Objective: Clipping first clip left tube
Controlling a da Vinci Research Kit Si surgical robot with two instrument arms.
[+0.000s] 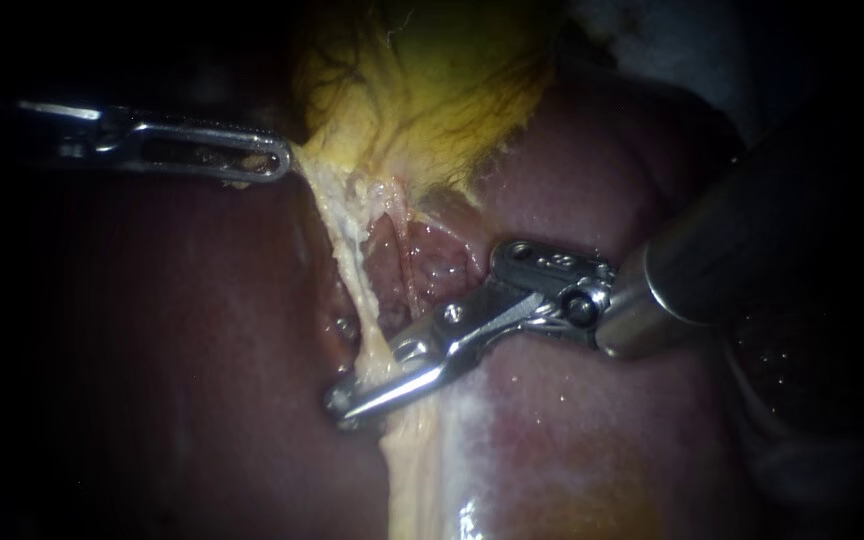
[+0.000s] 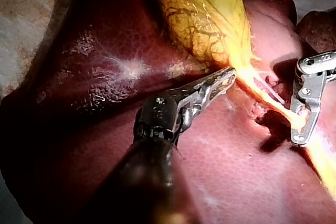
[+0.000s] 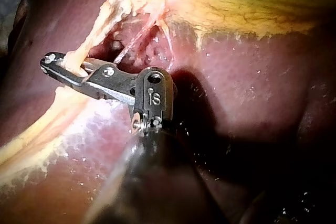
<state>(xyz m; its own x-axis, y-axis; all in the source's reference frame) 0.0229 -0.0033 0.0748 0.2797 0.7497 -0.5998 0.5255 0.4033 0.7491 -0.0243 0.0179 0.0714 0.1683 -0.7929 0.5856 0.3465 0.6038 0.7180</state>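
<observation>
Left tube, look: showing as a thin, pale cream strand (image 1: 350, 262), stringy and glistening, stretching taut.
Left tube, place: sitting between the jaws of the right instrument (image 1: 347, 405), a little back from their tips, with the liver (image 1: 202, 330) lying underneath.
Left tube, axis: running long and straight, crossing the right jaws nearly square-on. One end is heading to the gallbladder (image 1: 452, 90) beside the left jaws, and the other is trailing off beyond the right jaws over the liver.
Right jaws: pinching the tube from two sides, with only a sliver of gap showing.
Left jaws: the left instrument (image 1: 282, 160) is pressing its jaws together on the gallbladder's pale lower edge, where the tube starts.
Gallbladder: glowing yellow-green, with dark branching lines crossing it.
</observation>
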